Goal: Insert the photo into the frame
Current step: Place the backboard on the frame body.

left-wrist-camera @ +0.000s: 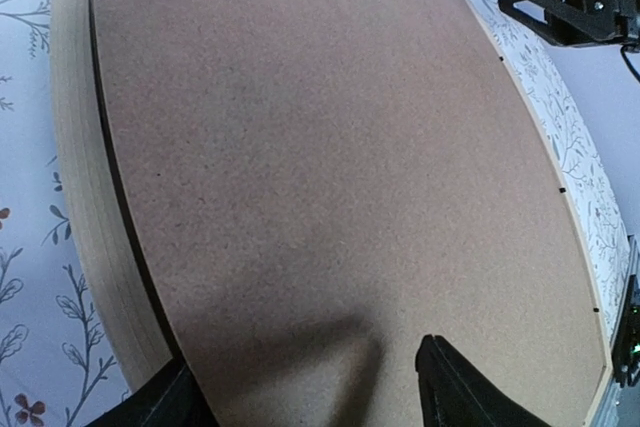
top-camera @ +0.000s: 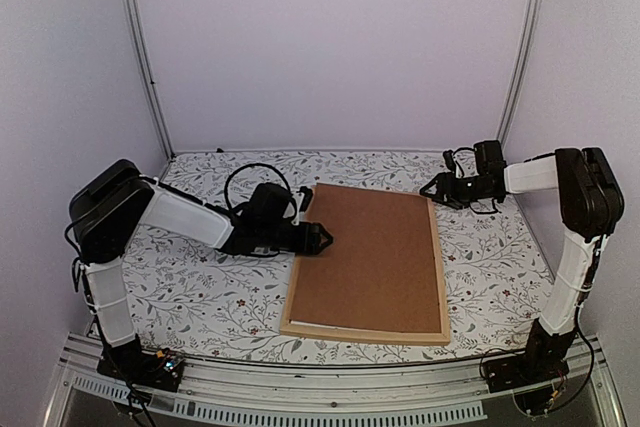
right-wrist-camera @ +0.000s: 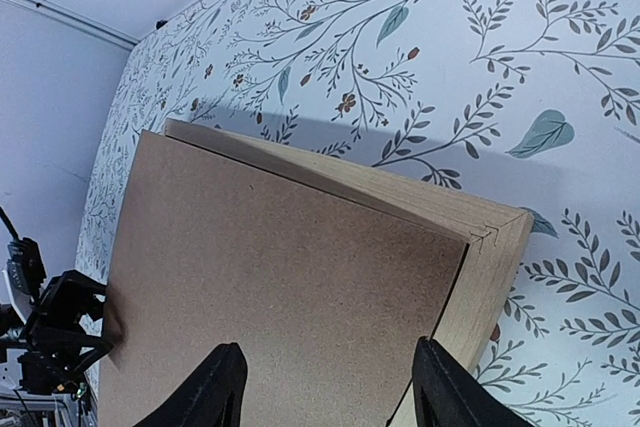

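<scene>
Brown backing board: sits unevenly in the frame, its far edge raised over the far bar, and fills nearly all of it. On my left wrist cam a thin dark gap runs between the board and one wooden bar.
frame: light wood, lying flat with its back up, pretty much mid-table. Its near edge is close to the arm bases, and it's turned a little so it doesn't sit square to the table.
photo: can't spot it in any view, only the board shows inside the frame.
left gripper: reaches in from the left and sits at the frame's left bar, up toward the far-left corner. Its fingers are spread with nothing between them, tips over the board's edge. Can't tell if they actually touch it.
right gripper: right by the frame's far-right corner, fingers spread and nothing pinched. My right wrist cam looks down on that corner and its notched joint, and I can't tell if there's contact.
tablecloth: white with a leafy floral print, under the frame and both arms.
</scene>
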Controlling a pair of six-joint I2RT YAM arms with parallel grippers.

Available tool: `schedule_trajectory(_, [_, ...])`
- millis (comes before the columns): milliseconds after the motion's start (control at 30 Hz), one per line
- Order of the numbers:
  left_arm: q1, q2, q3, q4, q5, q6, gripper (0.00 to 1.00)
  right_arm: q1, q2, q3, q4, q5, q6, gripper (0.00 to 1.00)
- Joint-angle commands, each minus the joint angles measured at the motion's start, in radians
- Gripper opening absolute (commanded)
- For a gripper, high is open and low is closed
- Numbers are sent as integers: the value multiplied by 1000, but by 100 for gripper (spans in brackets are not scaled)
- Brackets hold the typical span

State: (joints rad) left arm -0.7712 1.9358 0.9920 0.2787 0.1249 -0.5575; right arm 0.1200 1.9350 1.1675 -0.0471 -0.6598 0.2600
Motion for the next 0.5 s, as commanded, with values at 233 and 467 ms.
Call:
schedule_trajectory(233, [-1, 29, -9, -191, -117, 16, 77, 6, -36, -26, -4, 11, -9, 60])
schedule_trajectory(467, [-2, 35, 3, -221, -165, 20, 86, 6, -41, -37, 2, 7, -7, 60])
